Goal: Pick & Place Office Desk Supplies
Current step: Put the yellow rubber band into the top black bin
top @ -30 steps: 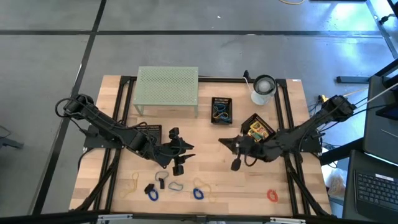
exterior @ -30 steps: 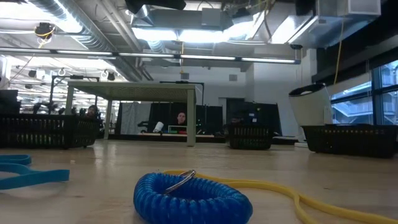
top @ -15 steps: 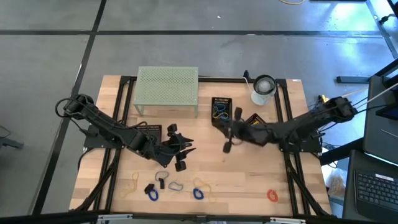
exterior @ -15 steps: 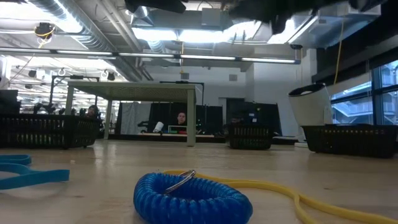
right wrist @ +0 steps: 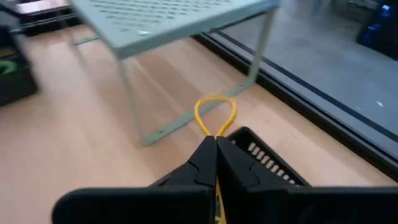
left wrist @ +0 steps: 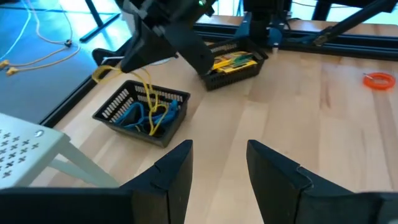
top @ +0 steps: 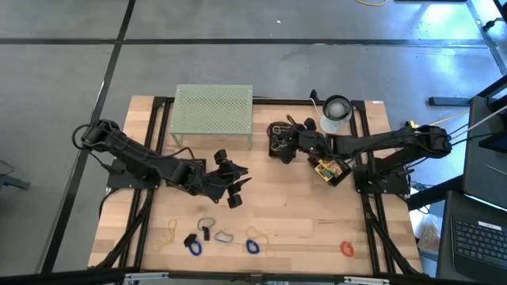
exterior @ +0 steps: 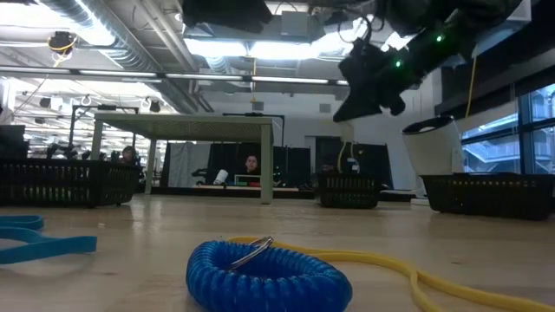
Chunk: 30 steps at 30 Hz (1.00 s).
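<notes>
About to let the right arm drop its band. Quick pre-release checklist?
1. Right gripper shut on the yellow band: ok, a loop sticks out past the closed fingertips.
2. Gripper over the black basket: ok in the high view; the left wrist view shows the band hanging down into the basket.
3. Room in the basket: ok, only blue and yellow items lie in it.
4. Band free of the basket wall: cannot tell.
5. Left gripper out of the way: ok, it hangs open over mid-table, holding nothing.
6. Green stand clear of the right arm: ok, it stands beside the basket.
</notes>
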Available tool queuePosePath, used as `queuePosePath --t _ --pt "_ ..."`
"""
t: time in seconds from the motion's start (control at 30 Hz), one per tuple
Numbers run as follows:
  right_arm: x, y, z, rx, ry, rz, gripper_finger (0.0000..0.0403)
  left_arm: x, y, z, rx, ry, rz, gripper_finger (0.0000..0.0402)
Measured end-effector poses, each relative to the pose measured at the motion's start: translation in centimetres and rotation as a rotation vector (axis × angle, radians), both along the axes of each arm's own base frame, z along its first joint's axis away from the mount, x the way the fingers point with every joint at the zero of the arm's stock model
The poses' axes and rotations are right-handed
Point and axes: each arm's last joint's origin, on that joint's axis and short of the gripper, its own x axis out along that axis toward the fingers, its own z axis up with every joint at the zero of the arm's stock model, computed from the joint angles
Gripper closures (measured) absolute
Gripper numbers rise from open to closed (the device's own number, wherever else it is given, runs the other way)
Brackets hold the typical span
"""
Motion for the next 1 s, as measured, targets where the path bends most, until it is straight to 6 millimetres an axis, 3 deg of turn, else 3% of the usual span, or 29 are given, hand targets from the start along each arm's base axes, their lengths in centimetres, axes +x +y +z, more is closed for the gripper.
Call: queuePosePath --t 0.33,0.53,0.7,1.0 --pt "0.9 -1.6 -3.6 0.010 0.118 -0.109 0.0398 0.2 0.8 0.0 -0.001 0.003 0.026 0.0256" --pt "1.2 -1.3 -4.0 0.103 0.102 -0.039 0.0386 -0.4 0.2 -0.3 -0.035 0.061 -0.045 0.0256" --pt "1.2 -1.1 -3.9 0.139 0.096 -0.005 0.0341 -1.1 -0.1 -0.9 -0.194 0.155 -0.105 0.0256" --pt "1.2 -1.1 -3.9 0.185 0.068 -0.018 0.0218 -2.5 -0.6 -2.1 -0.409 0.343 -0.125 0.0236"
